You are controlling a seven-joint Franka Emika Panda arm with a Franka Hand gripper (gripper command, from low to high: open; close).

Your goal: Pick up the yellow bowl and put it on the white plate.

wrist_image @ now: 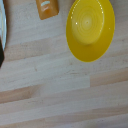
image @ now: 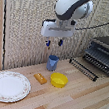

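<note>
The yellow vessel is a small shallow bright-yellow bowl resting on the wooden table near the middle of the exterior view. It also shows in the wrist view, seen from above and empty. The white plating, a large flat plate with a patterned brownish rim, lies at the exterior view's left. My gripper hangs high above the table, over the blue cup and well above the bowl, with its two dark-blue fingertips spread apart and nothing between them. One fingertip shows at the left edge of the wrist view.
A blue cup stands behind the bowl. A small orange-yellow block lies between bowl and plate, also in the wrist view. A toaster oven with a pulled-out rack stands at the exterior view's right.
</note>
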